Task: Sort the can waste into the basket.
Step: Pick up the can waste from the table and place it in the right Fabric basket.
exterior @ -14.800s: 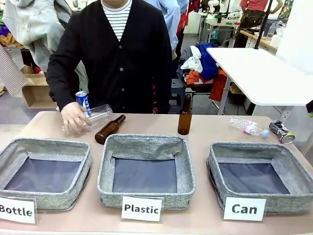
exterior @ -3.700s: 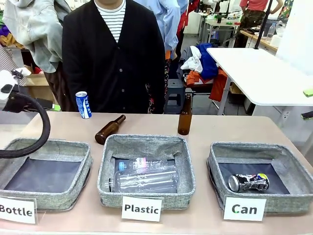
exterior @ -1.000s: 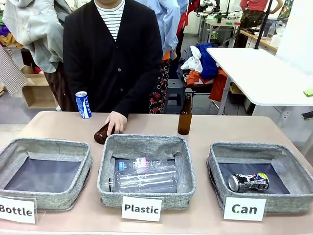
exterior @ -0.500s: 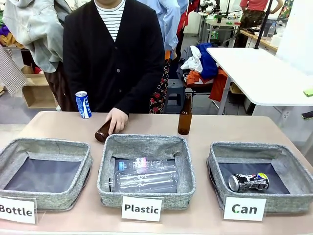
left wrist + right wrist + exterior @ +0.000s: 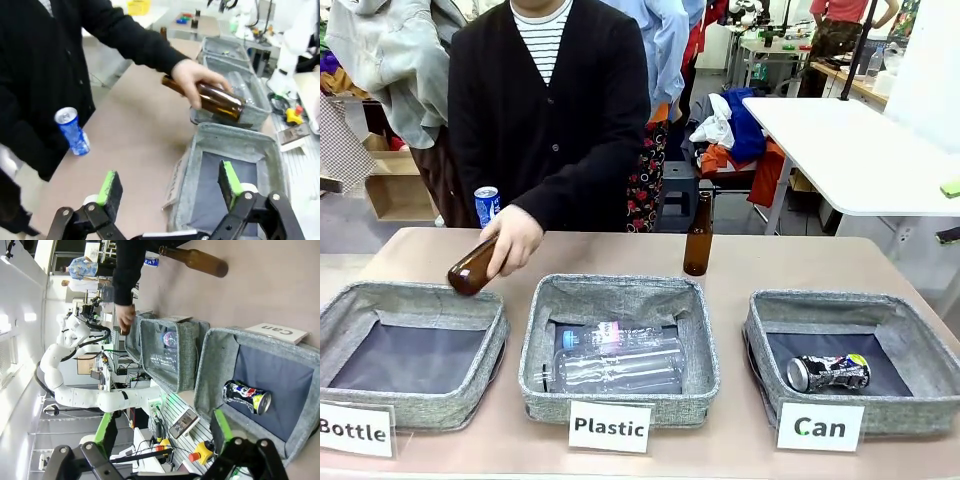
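Blue-and-white metal can standing far-left on surface; crushed black can lying in grey fabric "Can" basket. Left pincer, right pincer hanging spread, empty. Risk: person's hand, holding brown glass bottle, clipping upright can.

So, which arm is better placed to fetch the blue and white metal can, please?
Left. The left arm's jaws, open, face the upright blue and white metal can nearby; the right arm's jaws hang by the grey fabric "Can" basket.

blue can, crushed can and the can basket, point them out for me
blue and white can [image 5: 73, 132], left wrist view, middle of its printed side
crushed can [image 5: 828, 372], front view, middle of its dented body
Can basket [image 5: 825, 308], front view, inside of its far wall
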{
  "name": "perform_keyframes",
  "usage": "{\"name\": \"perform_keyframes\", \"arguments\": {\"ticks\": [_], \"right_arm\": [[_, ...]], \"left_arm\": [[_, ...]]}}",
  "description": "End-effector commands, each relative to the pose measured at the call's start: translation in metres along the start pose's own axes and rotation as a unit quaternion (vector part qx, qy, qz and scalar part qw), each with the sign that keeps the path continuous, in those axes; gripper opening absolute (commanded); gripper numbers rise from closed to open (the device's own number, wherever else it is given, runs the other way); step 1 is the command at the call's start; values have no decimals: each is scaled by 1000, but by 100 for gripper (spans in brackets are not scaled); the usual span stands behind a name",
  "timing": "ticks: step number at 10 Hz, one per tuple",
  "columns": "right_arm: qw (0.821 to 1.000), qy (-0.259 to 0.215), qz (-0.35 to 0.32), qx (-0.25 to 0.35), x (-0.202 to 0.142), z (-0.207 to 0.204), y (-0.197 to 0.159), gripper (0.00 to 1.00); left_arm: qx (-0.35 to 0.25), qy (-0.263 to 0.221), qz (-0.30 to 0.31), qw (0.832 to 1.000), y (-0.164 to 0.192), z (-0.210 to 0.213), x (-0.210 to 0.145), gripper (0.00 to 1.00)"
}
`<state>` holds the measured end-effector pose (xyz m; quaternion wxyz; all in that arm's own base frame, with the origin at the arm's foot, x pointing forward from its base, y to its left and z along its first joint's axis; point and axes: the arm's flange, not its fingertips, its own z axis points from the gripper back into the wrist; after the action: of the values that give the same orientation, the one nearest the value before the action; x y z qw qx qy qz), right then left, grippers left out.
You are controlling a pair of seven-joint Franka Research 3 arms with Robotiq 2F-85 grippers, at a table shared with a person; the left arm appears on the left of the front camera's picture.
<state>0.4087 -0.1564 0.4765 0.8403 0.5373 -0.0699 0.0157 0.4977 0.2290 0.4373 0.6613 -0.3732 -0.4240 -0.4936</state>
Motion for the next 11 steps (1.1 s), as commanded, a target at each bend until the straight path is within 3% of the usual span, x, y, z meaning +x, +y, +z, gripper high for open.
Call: {"name": "perform_keyframes", "arguments": {"ticks": [1,2,3,5,8,11], "right_arm": [[1000,5,9,-2,-1,3,2,100],[1000,5,9,-2,-1,3,2,100],[1000,5,9,-2,-1,3,2,100],[1000,5,9,-2,-1,3,2,100],[1000,5,9,-2,-1,3,2,100],[1000,5,9,-2,-1,3,2,100]], "left_arm": [[32,-55,4,998,-51,107,-9,100],[63,-91,22,994,-81,158,-19,100],[65,-128,3,990,-120,191,-36,100],[98,-155,2,983,-159,201,-70,100],[114,-169,8,979,-167,197,-86,100],[100,-148,10,984,-144,186,-68,100]]}}
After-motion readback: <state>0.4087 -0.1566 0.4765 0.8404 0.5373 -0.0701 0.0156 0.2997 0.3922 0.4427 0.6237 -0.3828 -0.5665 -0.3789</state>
